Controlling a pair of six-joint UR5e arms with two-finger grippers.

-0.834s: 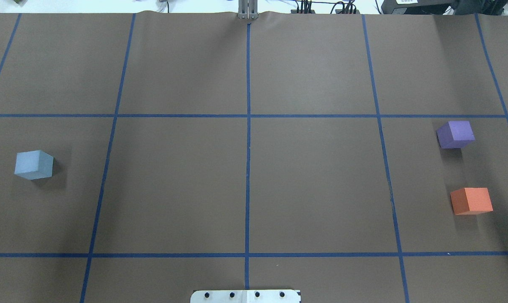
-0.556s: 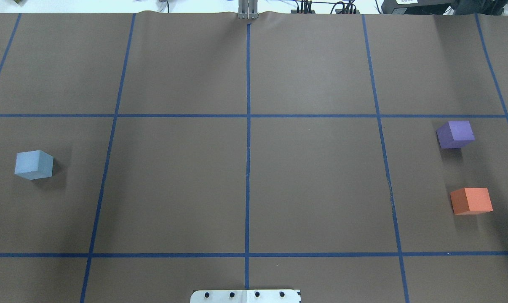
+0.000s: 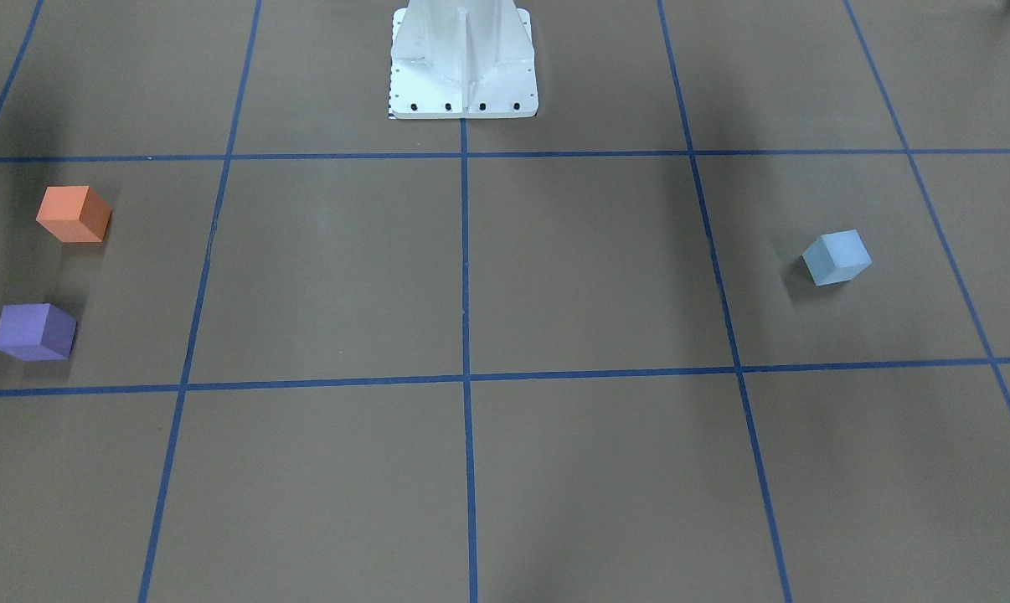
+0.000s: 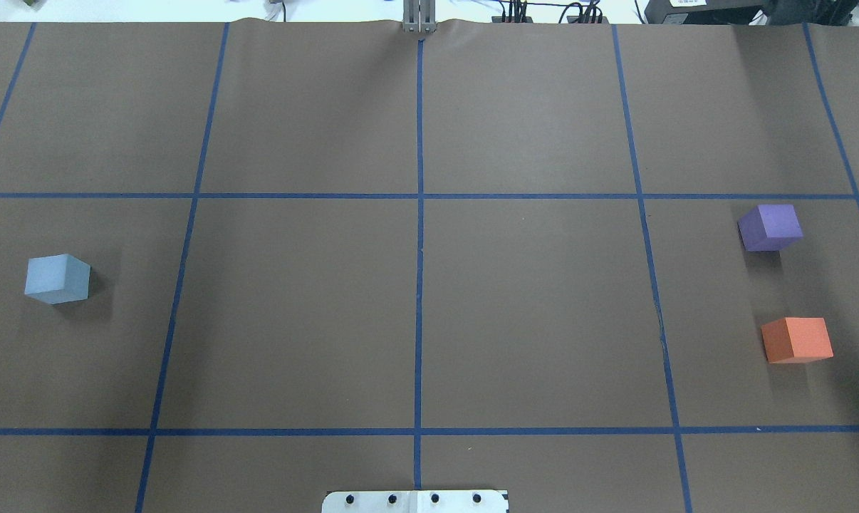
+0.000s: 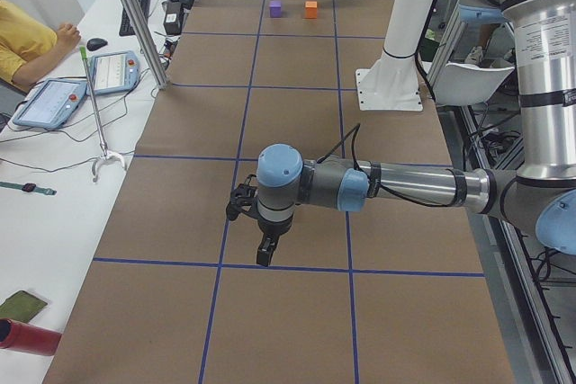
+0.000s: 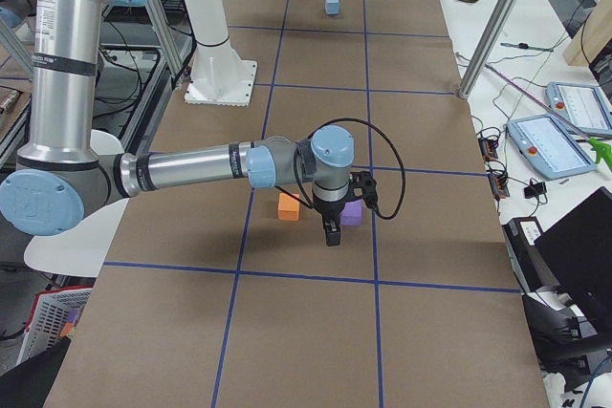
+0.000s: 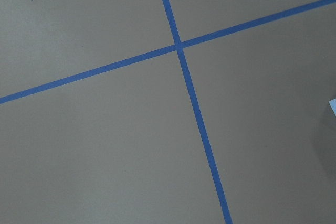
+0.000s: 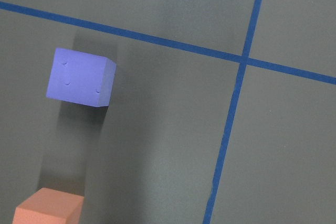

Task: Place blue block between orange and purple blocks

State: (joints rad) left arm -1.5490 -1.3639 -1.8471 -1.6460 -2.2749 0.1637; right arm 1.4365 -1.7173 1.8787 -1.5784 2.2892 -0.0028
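The light blue block (image 4: 58, 278) sits alone on the brown table at my left; it also shows in the front view (image 3: 837, 258). The purple block (image 4: 771, 227) and the orange block (image 4: 797, 340) sit at my far right with a gap between them. The right wrist view shows the purple block (image 8: 80, 77) and the orange block (image 8: 48, 207) below it. My left gripper (image 5: 265, 256) and right gripper (image 6: 331, 234) show only in the side views, hovering above the table. I cannot tell whether they are open or shut.
The white robot pedestal (image 3: 463, 63) stands at the table's middle near edge. Blue tape lines (image 4: 419, 214) grid the brown cover. A side table with tablets (image 5: 54, 101) and an operator (image 5: 27, 42) lies beyond the far edge, behind a metal post (image 5: 135, 15).
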